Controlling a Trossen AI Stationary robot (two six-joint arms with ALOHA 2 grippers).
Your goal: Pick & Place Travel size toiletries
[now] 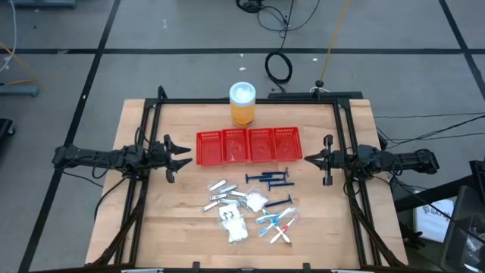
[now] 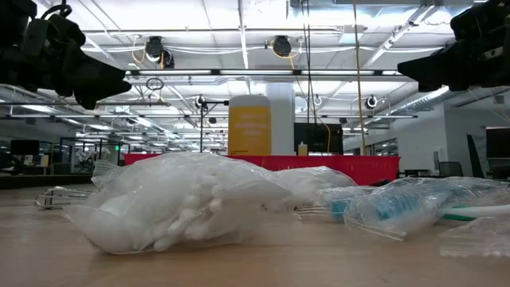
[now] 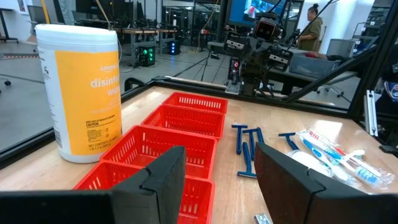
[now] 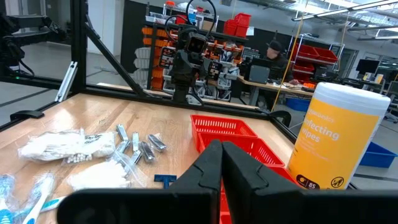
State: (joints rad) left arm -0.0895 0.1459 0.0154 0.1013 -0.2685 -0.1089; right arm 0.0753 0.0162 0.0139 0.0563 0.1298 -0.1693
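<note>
High view: red four-compartment tray [image 1: 248,146] at bench centre holds nothing (no item placed yet). Razors [image 1: 270,179], nail clippers, packets [image 1: 233,221], wrapped sticks [image 1: 279,226] all lie loose toward front edge. Left gripper [image 1: 176,154] part-open, holding nothing, at tray's left end; right gripper [image 1: 317,160] closed, holding nothing, at tray's right end.

Both arms were matte black, jointed, with thin black cables looped along the links. Left gripper [image 1: 179,152] had two blocky black fingers [image 3: 163,177] with angular, faceted faces. Right gripper [image 1: 327,160] matched it: same black moulded fingers [image 4: 208,165], wedge-shaped, no visible markings.
</note>
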